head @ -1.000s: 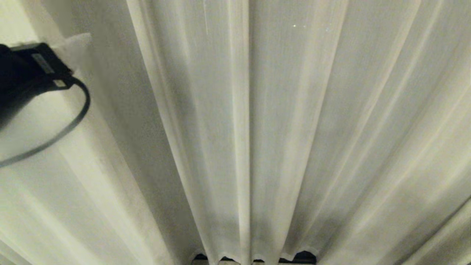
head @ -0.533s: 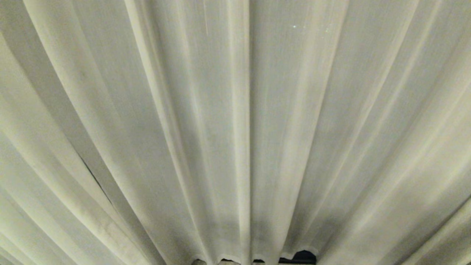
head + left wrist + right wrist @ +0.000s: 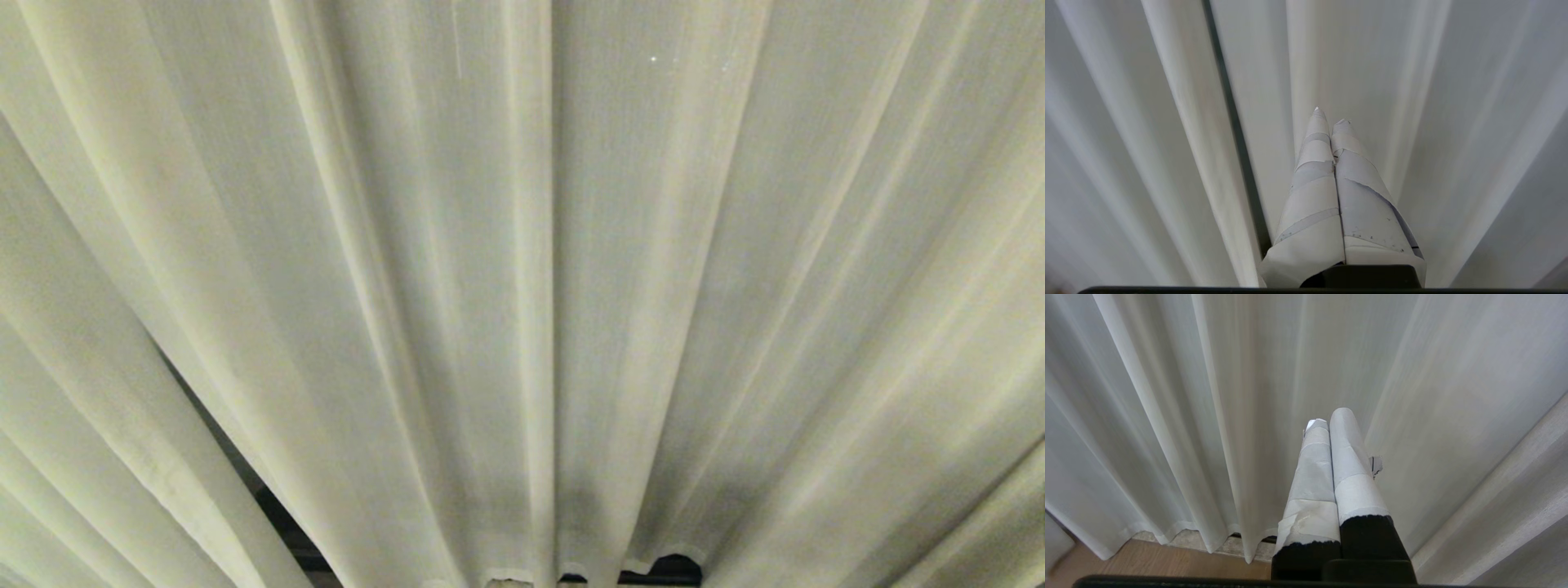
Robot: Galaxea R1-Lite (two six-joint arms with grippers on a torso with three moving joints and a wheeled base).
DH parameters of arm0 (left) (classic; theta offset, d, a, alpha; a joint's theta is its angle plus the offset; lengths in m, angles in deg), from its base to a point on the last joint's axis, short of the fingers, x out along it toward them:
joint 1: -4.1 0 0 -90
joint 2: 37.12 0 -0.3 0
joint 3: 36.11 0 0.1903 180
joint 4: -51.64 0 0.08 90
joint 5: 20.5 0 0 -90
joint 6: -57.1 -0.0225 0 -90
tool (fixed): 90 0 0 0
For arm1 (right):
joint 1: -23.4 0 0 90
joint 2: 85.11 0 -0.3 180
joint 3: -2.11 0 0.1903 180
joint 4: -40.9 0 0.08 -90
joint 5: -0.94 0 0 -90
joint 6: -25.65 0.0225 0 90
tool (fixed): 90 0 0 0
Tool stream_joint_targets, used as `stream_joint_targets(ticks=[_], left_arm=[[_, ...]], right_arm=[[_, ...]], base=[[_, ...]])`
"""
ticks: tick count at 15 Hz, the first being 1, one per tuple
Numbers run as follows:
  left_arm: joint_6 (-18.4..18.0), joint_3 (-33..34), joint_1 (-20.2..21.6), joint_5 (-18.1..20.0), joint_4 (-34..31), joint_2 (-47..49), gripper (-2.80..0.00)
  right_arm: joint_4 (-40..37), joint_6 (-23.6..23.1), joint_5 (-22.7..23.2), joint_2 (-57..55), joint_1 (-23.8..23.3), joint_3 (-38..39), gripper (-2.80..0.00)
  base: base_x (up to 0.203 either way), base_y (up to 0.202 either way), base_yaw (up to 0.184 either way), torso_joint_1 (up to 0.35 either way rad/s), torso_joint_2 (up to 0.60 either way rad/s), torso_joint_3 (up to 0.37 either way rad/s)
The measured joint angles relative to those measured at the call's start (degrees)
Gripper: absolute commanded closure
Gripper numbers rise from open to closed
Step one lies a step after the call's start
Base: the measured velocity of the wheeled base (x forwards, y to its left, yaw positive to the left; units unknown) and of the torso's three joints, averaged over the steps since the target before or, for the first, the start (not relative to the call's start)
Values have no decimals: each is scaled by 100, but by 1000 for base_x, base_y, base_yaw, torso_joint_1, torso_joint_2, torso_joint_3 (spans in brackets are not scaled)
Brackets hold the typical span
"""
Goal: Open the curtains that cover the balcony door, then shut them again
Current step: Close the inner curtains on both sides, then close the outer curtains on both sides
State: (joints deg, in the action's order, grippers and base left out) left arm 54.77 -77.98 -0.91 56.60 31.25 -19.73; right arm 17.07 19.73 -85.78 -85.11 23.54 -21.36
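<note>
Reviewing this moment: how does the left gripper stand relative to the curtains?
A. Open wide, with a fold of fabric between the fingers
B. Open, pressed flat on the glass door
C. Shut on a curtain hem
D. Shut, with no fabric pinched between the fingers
D: in the left wrist view the left gripper has its taped fingers pressed together with nothing between them, the curtains hanging beyond.

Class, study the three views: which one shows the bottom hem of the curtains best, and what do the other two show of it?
The right wrist view: the hem of the curtains hangs in scallops above the wooden floor. The head view catches only a short stretch of hem at its lower edge. The left wrist view shows pleats only, no hem.
</note>
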Motion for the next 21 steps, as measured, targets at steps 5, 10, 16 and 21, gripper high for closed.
stream_joint_targets(ticks=[5, 10, 16, 21], left_arm=[[0, 1636, 717, 1073, 471, -293, 0], [-404, 1840, 1298, 1481, -187, -61, 0], [-442, 1850, 1274, 1470, -302, -150, 0], [-157, 1850, 431, 1348, -297, -440, 0]], right_arm=[[2, 11, 2, 0, -2, 0, 0], [2, 10, 0, 0, 0, 0, 0], [2, 9, 0, 0, 0, 0, 0], [2, 10, 1, 0, 0, 0, 0]], base=[[0, 0, 0, 0, 0, 0], [0, 0, 0, 0, 0, 0], [0, 0, 0, 0, 0, 0], [0, 0, 0, 0, 0, 0]])
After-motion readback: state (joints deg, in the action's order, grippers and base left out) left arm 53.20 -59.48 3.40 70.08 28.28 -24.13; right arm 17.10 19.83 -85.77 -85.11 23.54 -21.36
